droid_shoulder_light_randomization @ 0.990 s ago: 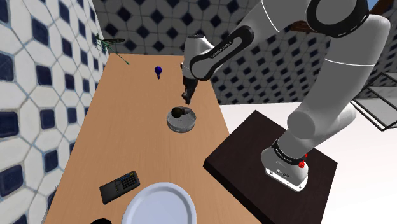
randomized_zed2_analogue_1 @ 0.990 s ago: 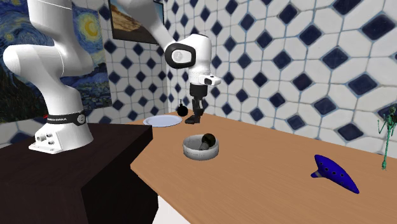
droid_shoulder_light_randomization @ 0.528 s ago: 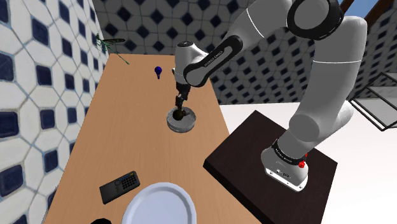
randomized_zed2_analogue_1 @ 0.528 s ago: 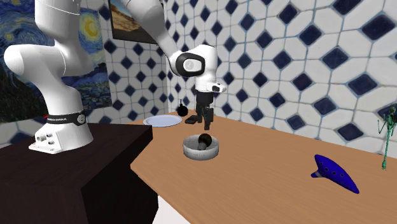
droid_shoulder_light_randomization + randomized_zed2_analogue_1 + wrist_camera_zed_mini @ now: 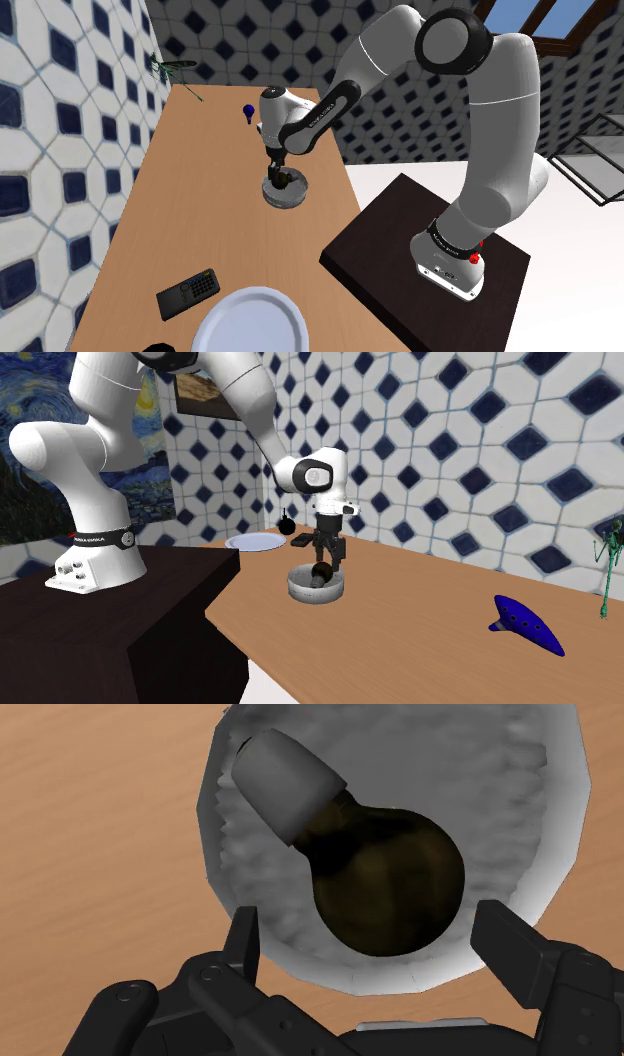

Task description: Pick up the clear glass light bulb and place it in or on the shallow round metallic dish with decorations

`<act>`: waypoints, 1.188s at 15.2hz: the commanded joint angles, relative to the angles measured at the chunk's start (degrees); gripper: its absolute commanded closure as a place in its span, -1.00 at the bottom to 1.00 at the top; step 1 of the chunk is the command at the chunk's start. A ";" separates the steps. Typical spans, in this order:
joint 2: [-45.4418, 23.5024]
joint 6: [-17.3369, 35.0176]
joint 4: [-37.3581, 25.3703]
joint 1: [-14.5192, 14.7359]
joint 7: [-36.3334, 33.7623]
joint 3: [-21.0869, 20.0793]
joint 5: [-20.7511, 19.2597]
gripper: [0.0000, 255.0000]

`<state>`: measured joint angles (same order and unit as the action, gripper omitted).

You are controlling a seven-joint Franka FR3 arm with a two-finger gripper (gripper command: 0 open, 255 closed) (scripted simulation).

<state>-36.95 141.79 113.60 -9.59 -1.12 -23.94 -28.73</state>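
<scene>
The light bulb [image 5: 385, 879] already lies on its side inside the dish [image 5: 545, 814], so we think the job is almost done. The gripper [image 5: 367, 922] hangs right over it with its two black fingers [image 5: 245, 939] spread wide. One stands on each side of the bulb's round part, and neither one touches it.

What could go wrong? The bulb is round and smooth, and a little bump could make it roll. The dish is shallow, so a hard knock might send the bulb over the low rim and onto the table [image 5: 90, 834]. If the gripper goes lower, a finger could hit the rim and push the whole dish along the wood. If the fingers squeeze, they could catch the bulb and carry it out again. We think the safe move is straight up, with the fingers kept apart.

The bulb's glass looks dark and brownish, shiny, and shaped like a ball that gets thin at one end. That end has a dull grey cap close to the dish's wall. The dish is pale grey and round, with a smooth rim and a rough, bumpy floor — we cannot make out any decorations. The table is plain brown wood.

In the shoulder view, a white plate [image 5: 250, 322] sits at about 6 o'clock from the dish — well apart.
</scene>
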 commanded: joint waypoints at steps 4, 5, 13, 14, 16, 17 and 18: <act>-2.39 1.67 -0.72 0.89 -0.84 1.31 -1.41 -1.00; -2.40 1.67 -0.73 0.89 -0.84 1.31 -1.41 -1.00; -2.51 1.28 -1.21 1.00 -0.78 1.21 -1.28 1.00; -2.43 1.31 -1.10 0.98 -0.80 1.19 -1.27 1.00; -2.39 1.32 -1.04 0.97 -0.81 1.18 -1.26 1.00; -2.42 1.31 -1.08 0.95 -0.77 1.19 -1.27 1.00; -2.36 1.32 -1.03 0.86 -0.69 1.19 -1.26 1.00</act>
<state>-39.24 143.18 112.52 -8.60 -1.81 -22.97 -29.94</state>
